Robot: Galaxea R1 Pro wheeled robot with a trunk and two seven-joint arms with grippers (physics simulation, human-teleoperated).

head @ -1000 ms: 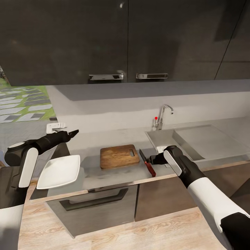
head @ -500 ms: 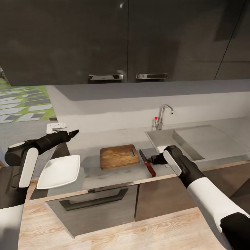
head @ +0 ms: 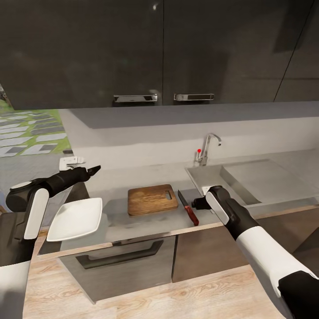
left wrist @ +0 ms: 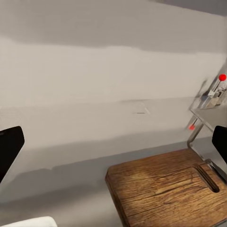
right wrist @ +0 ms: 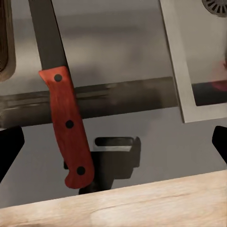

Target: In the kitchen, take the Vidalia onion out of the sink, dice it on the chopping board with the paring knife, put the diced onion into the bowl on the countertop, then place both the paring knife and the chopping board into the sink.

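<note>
Two open end effectors, nothing held yet: you had barely begun.

You had the right end effector hovering just above the paring knife, its fingertips spread wide on either side of the red, three-riveted handle and dark blade, which lay flat on the table near its front edge. Just beyond the knife from that end effector lay the chopping board, dark brown and bare, with no onion on it. The sink sat close behind your right end effector; I could not make out the onion in it. Your left end effector hung open and empty, with the white bowl below it, also empty. By my judgement, fetching the onion, dicing, filling the bowl and sinking both tools all remained.
</note>
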